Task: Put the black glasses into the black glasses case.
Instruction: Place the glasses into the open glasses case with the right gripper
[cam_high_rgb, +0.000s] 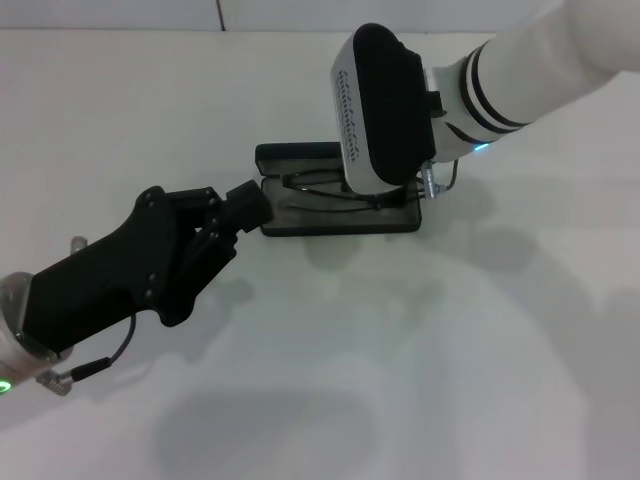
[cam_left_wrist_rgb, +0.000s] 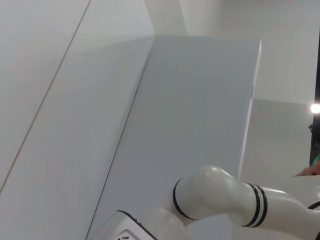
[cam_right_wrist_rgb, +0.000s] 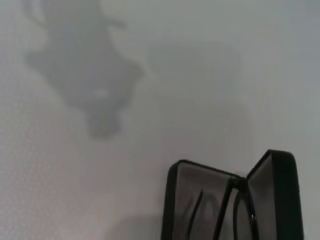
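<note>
The black glasses case (cam_high_rgb: 300, 215) lies open in the middle of the white table, its lid (cam_high_rgb: 295, 155) folded back on the far side. The black glasses (cam_high_rgb: 312, 186) lie in the case's tray as a thin dark frame. In the right wrist view the case (cam_right_wrist_rgb: 280, 195) shows its grey lining, with the glasses (cam_right_wrist_rgb: 196, 210) lying inside. My right gripper (cam_high_rgb: 384, 180) hangs directly over the right half of the case and hides that part. My left gripper (cam_high_rgb: 256, 205) is held well above the table near the case's left end, not touching the case.
The white table (cam_high_rgb: 450, 350) spreads wide in front of and beside the case. The left wrist view shows a grey wall panel (cam_left_wrist_rgb: 190, 115) and the white right arm (cam_left_wrist_rgb: 225, 200), with a bright light and a bit of a person at the right edge.
</note>
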